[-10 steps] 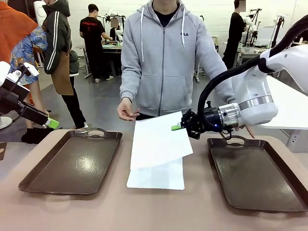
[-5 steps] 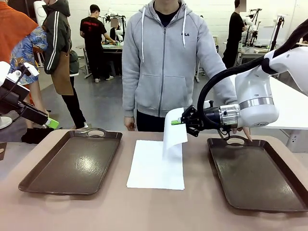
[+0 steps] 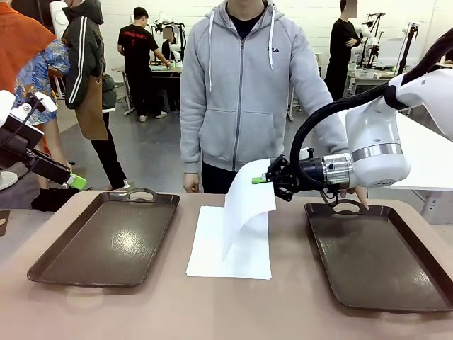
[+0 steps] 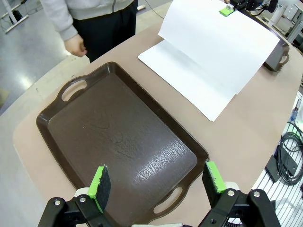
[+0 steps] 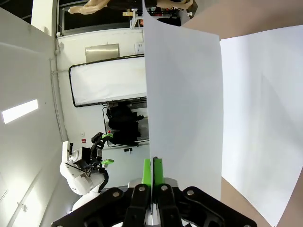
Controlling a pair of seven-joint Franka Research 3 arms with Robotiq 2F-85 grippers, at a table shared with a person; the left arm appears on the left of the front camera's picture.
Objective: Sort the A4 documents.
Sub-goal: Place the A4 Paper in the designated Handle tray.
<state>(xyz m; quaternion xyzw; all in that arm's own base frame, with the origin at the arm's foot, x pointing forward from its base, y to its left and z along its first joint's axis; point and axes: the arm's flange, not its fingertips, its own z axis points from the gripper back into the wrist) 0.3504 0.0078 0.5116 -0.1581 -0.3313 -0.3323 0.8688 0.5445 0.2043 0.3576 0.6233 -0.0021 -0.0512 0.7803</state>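
At the far left the left end effector (image 4: 157,179) hangs released, jaws spread wide, near the left tray (image 3: 106,241) and well apart from the paper. That dark brown tray has nothing in it, and its long axis runs from the robot's side toward the person (image 3: 241,85). In the middle of the tabletop (image 3: 212,312), between the two trays, the remaining A4 documents (image 3: 212,255) lie flat in a stack, long axis also running near to far. Above them the lifted sheet (image 3: 249,202) hangs curled from about the middle of its right edge, sagging down and left over the stack; whether its lower edge touches the stack I cannot tell. That edge is pinched in the right end effector (image 3: 263,182), clenched on the paper, fingers pointing left. The right tray (image 3: 375,262), likewise bare inside, lies just to the right of that end effector. The right arm is therefore much the nearer, and the coming move likely means carrying the sheet rightward and laying it along the tray's length. The person's hand (image 3: 359,195) rests by that tray's far handle.
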